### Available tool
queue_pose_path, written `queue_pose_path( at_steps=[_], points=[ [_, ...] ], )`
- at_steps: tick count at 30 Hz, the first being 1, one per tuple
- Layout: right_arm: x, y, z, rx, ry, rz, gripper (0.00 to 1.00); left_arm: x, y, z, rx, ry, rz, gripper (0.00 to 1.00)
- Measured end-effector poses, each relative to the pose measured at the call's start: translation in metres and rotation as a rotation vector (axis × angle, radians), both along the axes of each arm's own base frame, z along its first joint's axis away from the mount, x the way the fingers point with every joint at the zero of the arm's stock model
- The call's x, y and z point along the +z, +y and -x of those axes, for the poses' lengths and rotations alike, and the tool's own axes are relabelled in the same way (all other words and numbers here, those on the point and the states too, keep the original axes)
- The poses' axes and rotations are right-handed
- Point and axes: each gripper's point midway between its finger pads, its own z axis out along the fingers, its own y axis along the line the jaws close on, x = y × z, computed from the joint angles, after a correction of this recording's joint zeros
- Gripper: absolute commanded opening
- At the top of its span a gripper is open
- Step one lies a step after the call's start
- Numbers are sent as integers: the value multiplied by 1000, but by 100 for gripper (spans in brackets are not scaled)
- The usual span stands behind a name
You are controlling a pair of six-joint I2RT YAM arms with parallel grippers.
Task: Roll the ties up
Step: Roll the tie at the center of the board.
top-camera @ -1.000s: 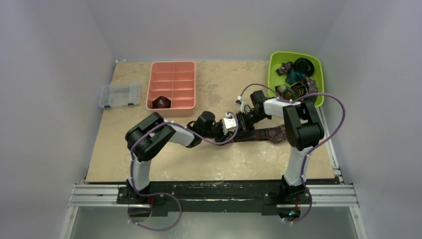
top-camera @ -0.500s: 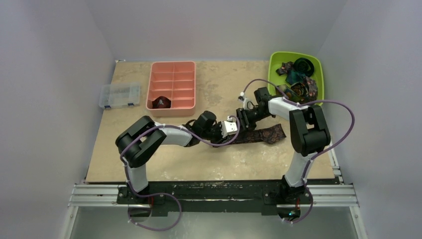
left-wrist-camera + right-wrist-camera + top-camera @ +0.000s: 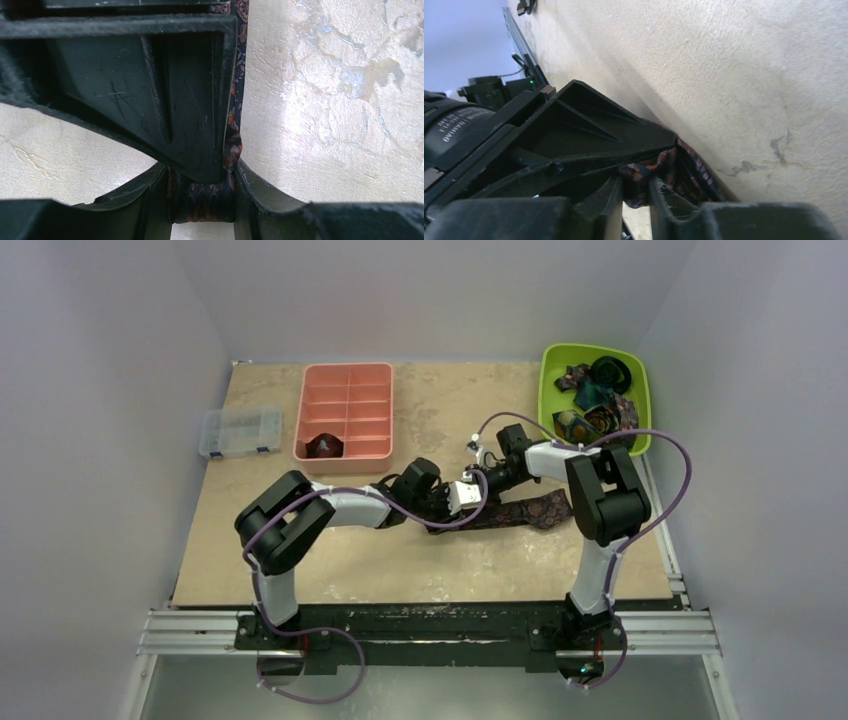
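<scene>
While the left gripper pinches one end of a brown-maroon tie and the right gripper, tip to tip with it, closes narrowly on a bunched fold, the rest lies flat to the right. Beyond the left gripper sits one pink tray of eight compartments holding one rolled tie, one clear box further left; one green bin of tangled ties lies beyond the right gripper.

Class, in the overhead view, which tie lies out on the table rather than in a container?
The dark patterned tie, stretched out on the table. A coiled tie sits in the pink tray; the other ties lie in the green bin.
</scene>
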Motion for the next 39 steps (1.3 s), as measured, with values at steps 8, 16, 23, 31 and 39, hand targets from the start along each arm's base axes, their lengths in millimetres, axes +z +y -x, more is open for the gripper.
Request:
queue_pose_path(
  at_steps=[8,16,23,31,39],
  points=[
    [-5,-8,-1,11,-6,2,0,1,2,-3,23,21,22,57],
    [-27,-35,-1,-3,32,107,0,1,9,-2,20,8,140,65],
    [-30,-39,-3,2,38,172,0,2,-2,-3,24,0,205,68],
    [-31,-38,-2,6,56,188,0,2,-34,-5,7,-13,282,49],
    [-31,-37,-3,2,59,187,10,1,-40,-1,9,15,293,20]
  ],
)
